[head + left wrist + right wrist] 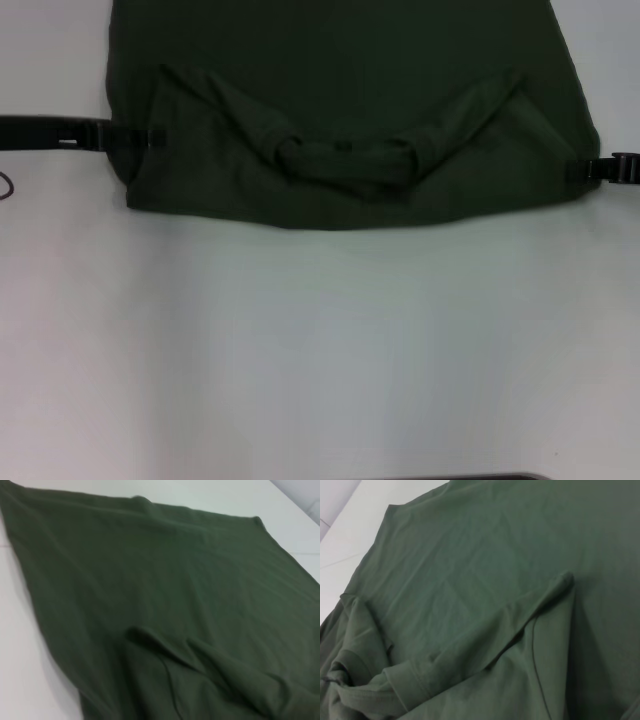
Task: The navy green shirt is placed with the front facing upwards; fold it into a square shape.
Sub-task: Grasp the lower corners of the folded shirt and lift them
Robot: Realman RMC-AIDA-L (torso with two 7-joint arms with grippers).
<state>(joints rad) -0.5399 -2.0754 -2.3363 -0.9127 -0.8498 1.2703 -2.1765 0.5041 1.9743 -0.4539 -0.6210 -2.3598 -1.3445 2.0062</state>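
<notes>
You are looking at a white table (320,350) that is filling most of the head view, its plain surface stretching toward the near edge. A thin dark cable (6,186) is showing beside your left arm at the view's left edge, curling in a small loop. At the near edge, a dark strip (500,476) is showing along the table's border; you cannot tell what it is. In the wrist views the same white table (225,495) is showing toward its far side, with a faint seam line (340,560) running across it.
</notes>
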